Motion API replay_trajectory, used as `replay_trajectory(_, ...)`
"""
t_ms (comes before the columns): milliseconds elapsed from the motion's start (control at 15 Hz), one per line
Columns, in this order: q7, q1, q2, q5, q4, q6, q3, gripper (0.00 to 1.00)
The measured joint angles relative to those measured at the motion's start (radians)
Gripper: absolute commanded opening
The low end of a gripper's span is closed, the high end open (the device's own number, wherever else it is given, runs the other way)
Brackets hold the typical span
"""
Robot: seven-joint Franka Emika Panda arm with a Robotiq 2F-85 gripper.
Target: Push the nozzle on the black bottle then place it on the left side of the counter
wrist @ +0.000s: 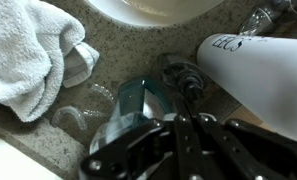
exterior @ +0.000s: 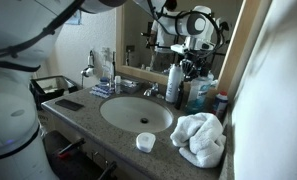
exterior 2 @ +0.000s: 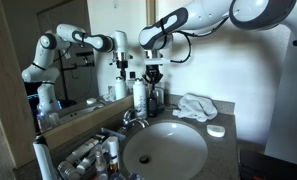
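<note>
pointing straight down, the hand point(exterior 2: 154, 73) hangs over the black bottle point(exterior 2: 154, 97).

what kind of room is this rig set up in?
Most likely a bathroom vanity, home or hotel. It has an oval sink with a faucet, a wall mirror behind it, and a crumpled white towel on the stone counter.
</note>
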Motion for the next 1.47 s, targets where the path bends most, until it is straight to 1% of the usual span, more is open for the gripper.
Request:
replay_trajectory(800,0.004,0.002,0.005,0.004,0.003,0.007,0.0,0.06)
replay_trajectory(1133,0.005,0.001,0.021,0.03,-0.017,0.008,0.0,0.06)
replay_trajectory(1467,0.036,-0.001,0.023,0.031,-0.023,0.044,-0.011,0.06)
